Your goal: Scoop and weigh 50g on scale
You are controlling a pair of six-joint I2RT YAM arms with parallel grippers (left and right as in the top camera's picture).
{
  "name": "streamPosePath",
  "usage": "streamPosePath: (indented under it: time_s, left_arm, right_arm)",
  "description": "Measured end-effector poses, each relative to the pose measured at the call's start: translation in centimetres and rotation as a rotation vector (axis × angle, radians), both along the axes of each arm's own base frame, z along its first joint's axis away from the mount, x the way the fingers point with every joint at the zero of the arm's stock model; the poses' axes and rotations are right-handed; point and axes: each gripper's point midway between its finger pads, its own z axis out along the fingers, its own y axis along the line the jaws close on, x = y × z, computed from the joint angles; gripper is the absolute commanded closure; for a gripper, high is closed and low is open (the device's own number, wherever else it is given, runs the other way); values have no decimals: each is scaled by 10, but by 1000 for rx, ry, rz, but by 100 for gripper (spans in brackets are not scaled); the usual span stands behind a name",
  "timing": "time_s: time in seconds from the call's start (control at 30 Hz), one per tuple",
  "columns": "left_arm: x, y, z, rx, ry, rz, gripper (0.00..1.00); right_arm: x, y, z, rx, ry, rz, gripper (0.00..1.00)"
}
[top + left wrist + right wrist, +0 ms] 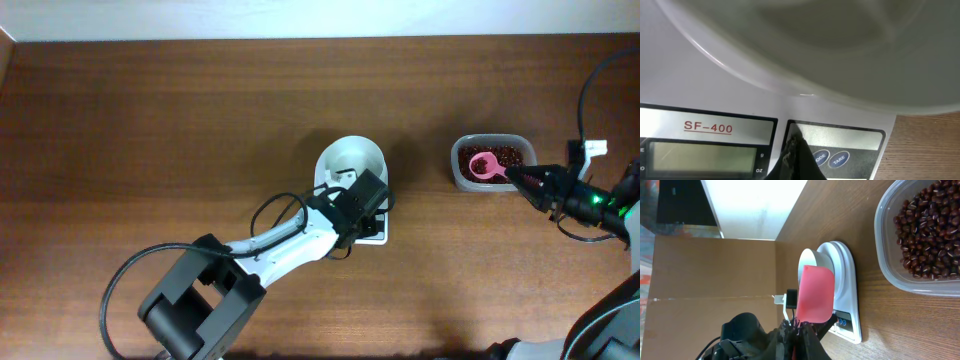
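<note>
Entry: zeroing step, as I judge it.

Left gripper (797, 152): fingers pressed together, nothing between them. The tip is down at the control panel of the small white digital scale (685, 85), just at 9 o'clock of the round blue MODE button (821, 157). The TARE button (839, 160) sits one place further toward 3 o'clock. I cannot tell whether the tip actually touches the panel. The grey LCD window (702, 156) shows no digits I can make out.

To do this well, I would land the tip squarely on a button, not on the bare panel beside it. I would press lightly and lift clear. I would keep weight off the platform and confirm a zero reading before any beans travel.

The scale stands mid-table on the brown wooden table (150, 120).

Containers:
- Round white bowl (350, 160) on the scale, at 12 o'clock of the panel: no beans seen in it.
- Clear rectangular plastic tub (460, 180), at 3 o'clock of the scale and well apart from it: holds a deep layer of dark red beans (925, 230).

Right gripper (522, 176): clamped on the handle of the pink plastic scoop (484, 165). The scoop's head is held in the air, well above the tub of beans, and seems to have some in it.
</note>
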Motion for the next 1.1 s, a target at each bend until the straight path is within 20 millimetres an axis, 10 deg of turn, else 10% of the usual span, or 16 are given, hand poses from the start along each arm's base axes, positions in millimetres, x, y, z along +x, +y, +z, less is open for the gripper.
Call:
streamPosePath:
  time_s: [0.13,0.33,0.47,0.83,1.1]
  left_arm:
    - [-19,16,12,43,57,-11,100]
    - [-16,16,107,-93,-137,-70,100]
    - [-13,19,128,-109,-199,-68,100]
    - [-8,5,16,43,-36,26,100]
    - [-4,8,6,55,-33,84,100]
  right_arm:
    - [0,0,-1,-4,1,0,96]
    - [0,0,-1,-7,4,0,96]
    - [0,-1,-2,-11,7,0,96]
    - [-1,-1,-4,-21,14,-1,96]
    - [0,1,-5,-26,18,7,96]
